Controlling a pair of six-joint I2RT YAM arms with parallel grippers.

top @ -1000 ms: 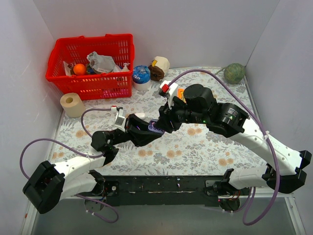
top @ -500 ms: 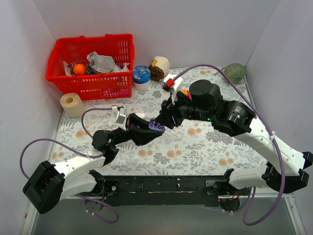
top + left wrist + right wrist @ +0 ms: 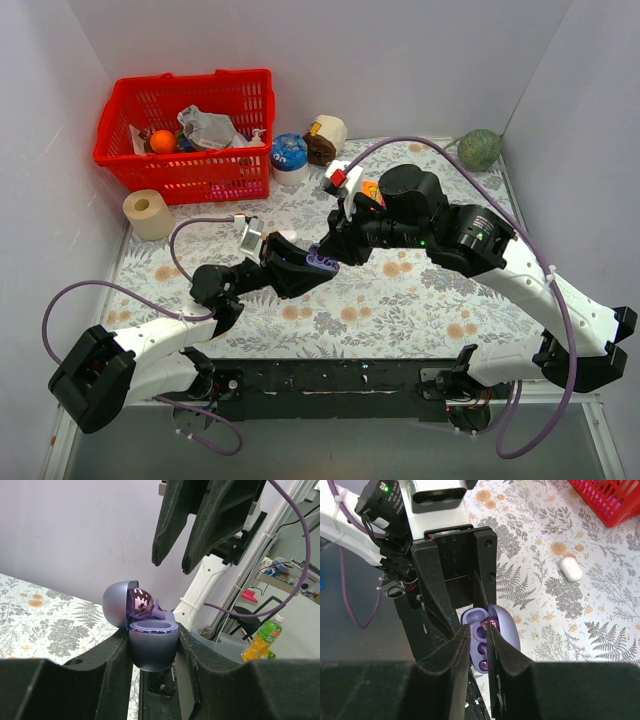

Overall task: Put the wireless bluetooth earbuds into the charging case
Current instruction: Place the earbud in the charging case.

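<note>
My left gripper is shut on the purple charging case and holds it upright above the table with its lid open. The left wrist view shows the case between the left gripper's fingers, with a purple earbud lying at the hinge side of its top. My right gripper hangs just above the case. Its fingers stand a narrow gap apart with nothing between them, in its own view and from below. The white earbuds are not in view.
A small white case lies on the floral cloth. A red basket of items stands at the back left, with a tape roll in front of it. A blue-lidded jar and a green ball sit along the back.
My right gripper swung slightly right and up half a second ago and is now back left, over the open case. The left gripper still holds the case and has shifted slightly.
</note>
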